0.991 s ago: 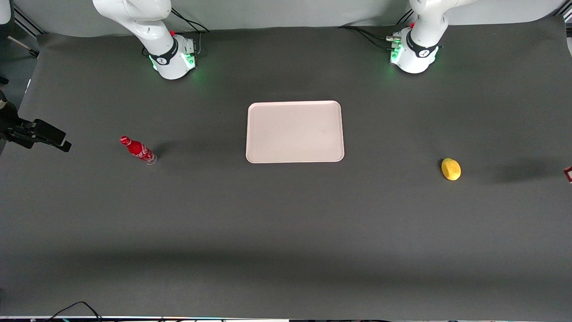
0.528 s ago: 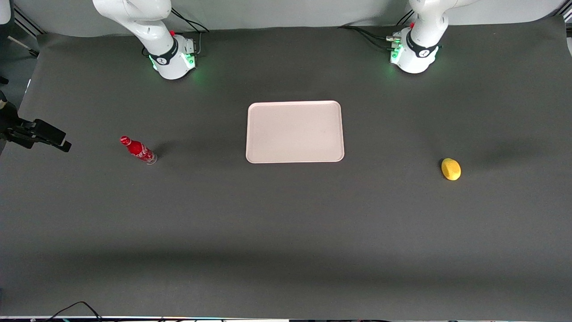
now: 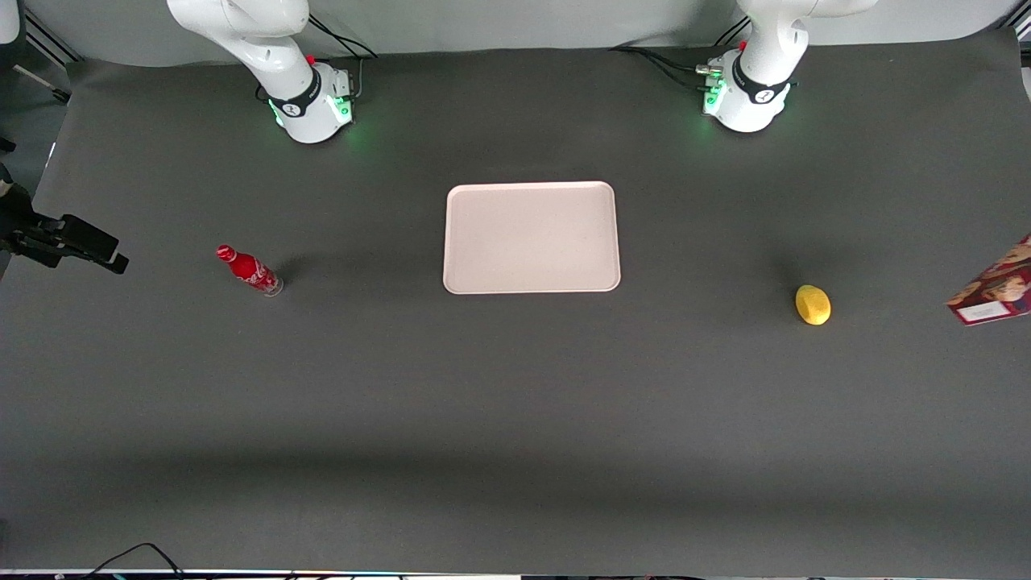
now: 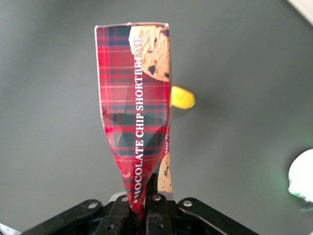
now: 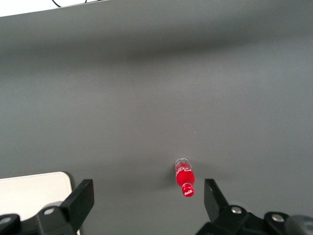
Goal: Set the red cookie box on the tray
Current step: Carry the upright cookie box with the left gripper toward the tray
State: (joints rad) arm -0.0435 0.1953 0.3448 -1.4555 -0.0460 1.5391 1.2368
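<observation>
The long flat dark-red plaid cardboard cookie box (image 4: 137, 112) was clamped between the fingers of the left arm's black two-finger gripper (image 4: 146, 198), which pinched one end, visibly creased, so the box stuck out from the jaws. In the front view the box (image 3: 992, 292) had come into frame at the working arm's end of the table, tilted, apparently held in the air; half a second earlier it was out of view there, and a second earlier only a sliver showed. So the box was grasped and being carried, not yet placed. The large pale pinkish-white rectangular tray (image 3: 532, 193) sat at mid-table, well apart from the box, with nothing on it. A small yellow lemon-like object (image 3: 813, 304) lay between box and tray. A small red bottle (image 3: 248, 270) stood toward the parked arm's end. Judged next: carry over the lemon to the tray.
</observation>
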